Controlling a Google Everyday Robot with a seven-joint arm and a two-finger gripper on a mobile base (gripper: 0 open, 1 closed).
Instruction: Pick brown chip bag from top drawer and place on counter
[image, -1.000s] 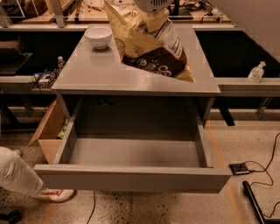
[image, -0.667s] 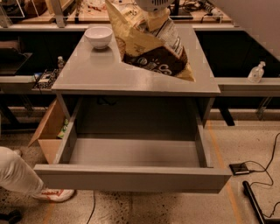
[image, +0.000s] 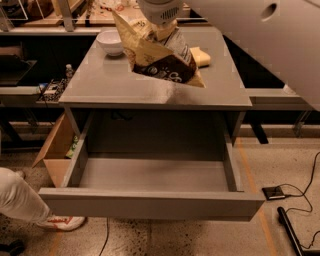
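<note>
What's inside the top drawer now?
Only bare floor shows in the top drawer; the strip behind its front panel is hidden. The gripper is above the counter, at the top of the brown chip bag.

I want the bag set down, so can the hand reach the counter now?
Probably yes: the hand hangs above the counter holding the brown chip bag over bare surface; the white bowl sits aside.
</note>
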